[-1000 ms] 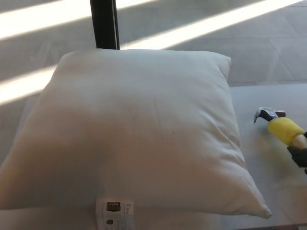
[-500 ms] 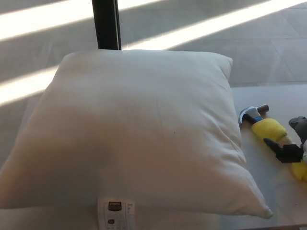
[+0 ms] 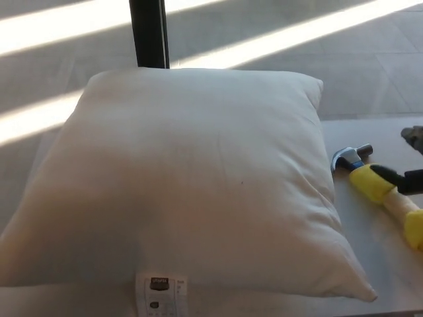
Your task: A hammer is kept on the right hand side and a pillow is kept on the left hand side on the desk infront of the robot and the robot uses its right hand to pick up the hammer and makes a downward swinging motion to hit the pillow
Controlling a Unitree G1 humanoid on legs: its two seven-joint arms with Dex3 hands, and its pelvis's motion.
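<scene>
A large white pillow (image 3: 192, 178) fills the left and middle of the desk, with a label tag at its near edge. The hammer (image 3: 373, 185) lies flat on the desk just right of the pillow. Its metal head points at the pillow's edge, and its yellow-wrapped wooden handle runs toward the lower right corner. My right hand (image 3: 404, 177) reaches in from the right edge with its fingers apart. One black finger (image 3: 388, 176) is in the air above the yellow wrap and another fingertip shows higher up at the edge. Most of the hand is out of frame. My left hand does not show.
A black post (image 3: 149, 33) stands behind the pillow. Beyond the desk (image 3: 380, 135) is a grey tiled floor with bright sunlight stripes. The desk's right strip holds only the hammer.
The hammer has shifted left, close to the pillow's edge, and now lies flat. My right hand has let go of the handle and lifted away from it, with its fingers spread.
</scene>
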